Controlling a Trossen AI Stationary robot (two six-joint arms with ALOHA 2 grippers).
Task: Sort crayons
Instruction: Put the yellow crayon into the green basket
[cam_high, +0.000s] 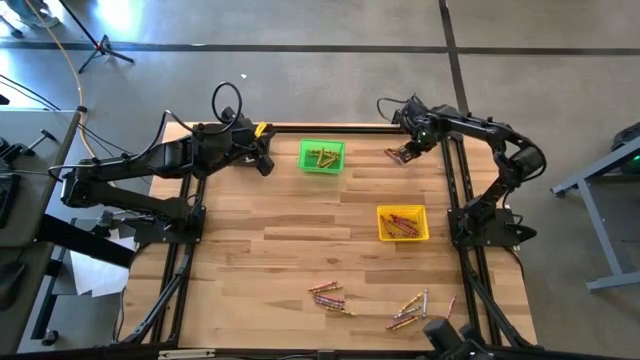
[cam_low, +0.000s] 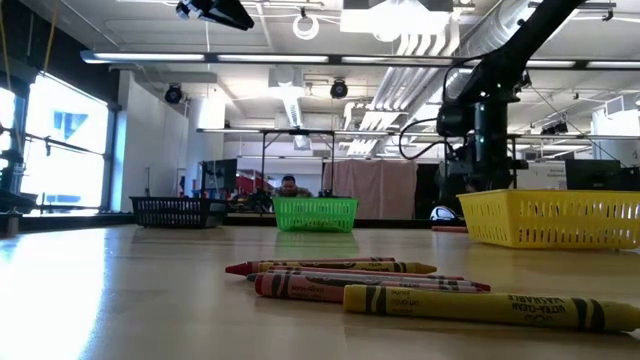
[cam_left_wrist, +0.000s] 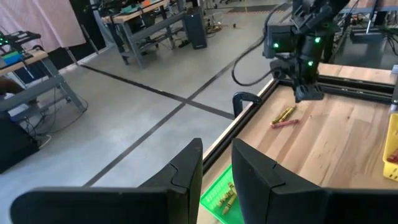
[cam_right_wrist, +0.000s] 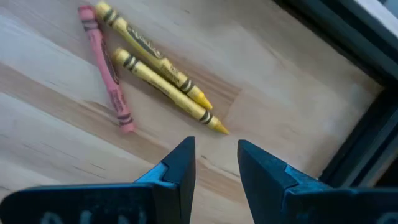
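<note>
Wooden tabletop (cam_high: 250, 250) carries your green bin (cam_high: 322, 156) and yellow bin (cam_high: 402, 223), each with crayons inside, and loose crayons (cam_high: 330, 296) lie scattered near the front edge. Your right end effector (cam_right_wrist: 214, 163) hangs with fingers parted just above three far-edge crayons (cam_right_wrist: 149, 68), two yellow and one pink, with nothing between them. Your left end effector (cam_left_wrist: 216, 167), also parted and empty, waits beside the green bin; only the low view shows a black bin (cam_low: 175, 211).

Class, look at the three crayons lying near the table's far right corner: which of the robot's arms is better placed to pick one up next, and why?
The right. Its tool hovers open just above the three crayons, while the left tool waits beyond the green bin.
</note>
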